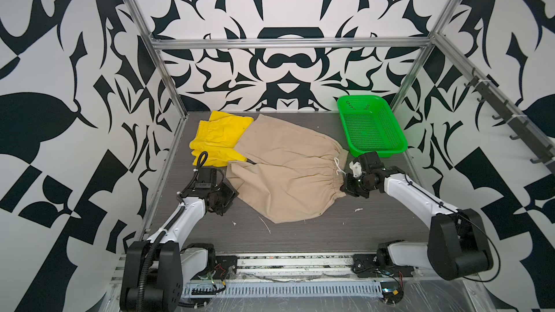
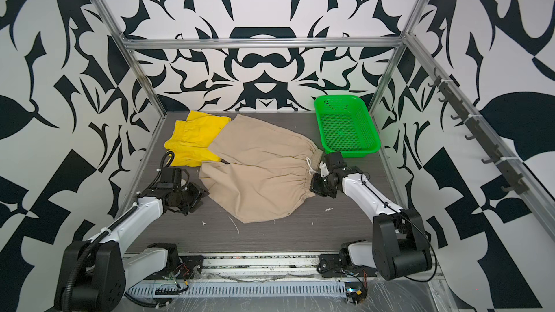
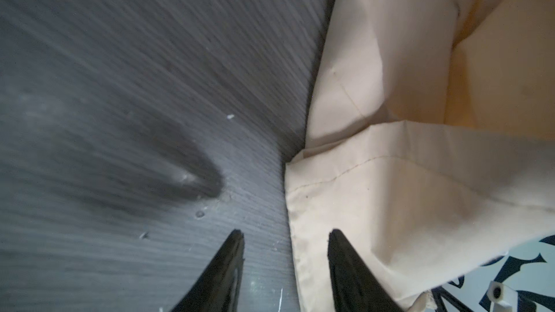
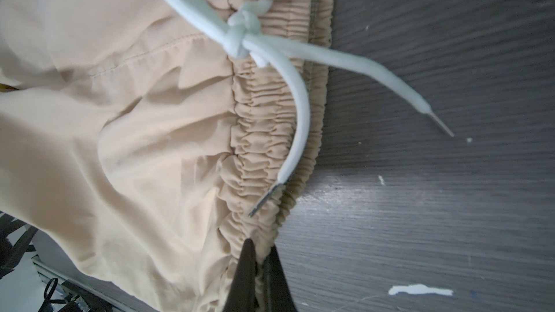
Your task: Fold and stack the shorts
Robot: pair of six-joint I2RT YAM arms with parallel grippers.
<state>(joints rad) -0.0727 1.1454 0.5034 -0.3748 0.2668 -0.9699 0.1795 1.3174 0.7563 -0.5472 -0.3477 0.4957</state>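
Note:
The beige shorts (image 1: 285,169) (image 2: 261,169) lie spread on the dark table, with the waistband (image 4: 264,133) and white drawstring (image 4: 240,34) to the right. Their upper leg overlaps the yellow shorts (image 1: 219,136) (image 2: 195,136) at the back left. My right gripper (image 1: 342,187) (image 4: 261,249) is shut on the gathered waistband's near end. My left gripper (image 1: 231,193) (image 3: 285,235) is open at the beige leg hem (image 3: 345,181). One finger is over bare table and the other over the cloth, with the hem's edge between them.
A green perforated basket (image 1: 378,152) (image 2: 351,153) stands at the back right, just behind the right gripper. White scraps (image 1: 358,209) dot the dark wood-grain table (image 1: 330,229). Metal frame posts and patterned walls close in the sides.

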